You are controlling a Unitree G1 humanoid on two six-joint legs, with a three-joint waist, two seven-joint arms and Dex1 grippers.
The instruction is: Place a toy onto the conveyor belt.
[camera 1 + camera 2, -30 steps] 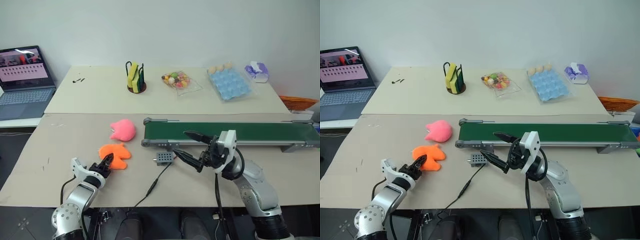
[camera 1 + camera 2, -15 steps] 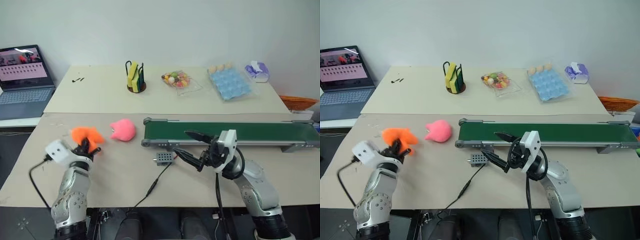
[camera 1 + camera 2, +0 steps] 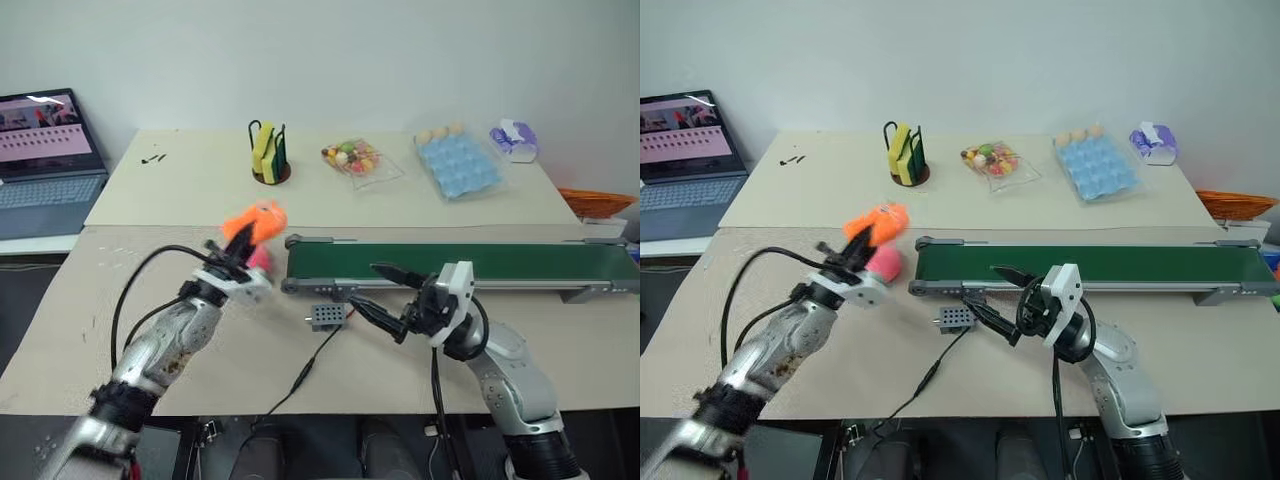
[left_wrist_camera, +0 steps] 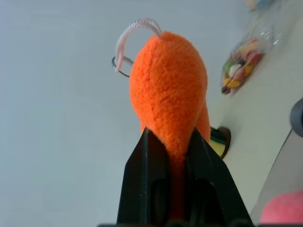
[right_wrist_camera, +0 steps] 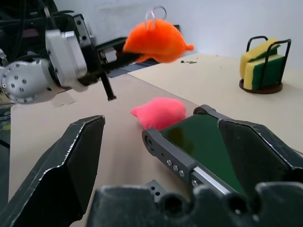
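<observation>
Head views: the near bench (image 3: 560, 340) carries the conveyor belt (image 3: 470, 264), which runs parallel to the bench's far edge, from about the middle out to the right edge, where its end is cut off by the frame. Bare bench lies between the belt and the near edge, broken by a small grey box (image 3: 327, 317) and its black cable (image 3: 310, 365) trailing to the near edge. The left half of the bench is open. The left claw (image 3: 237, 238) is raised above the bench just off the belt's left end, its fingers pinched tight on the toy (image 3: 256, 220), which hangs clear of the surface. The pink toy (image 3: 886, 263) sits on the bench beside the belt's left roller, half hidden behind the claw. The right claw (image 3: 385, 296) hovers near the belt's front rail, fingers spread wide, holding nothing.

Left wrist view: both black fingers (image 4: 147, 184) clamp the toy's lower lobe; a white loop (image 4: 135, 30) stands off its top.

Right wrist view: fingers (image 5: 66, 165) wide apart, empty; belt end, pink toy and held toy lie ahead.
</observation>
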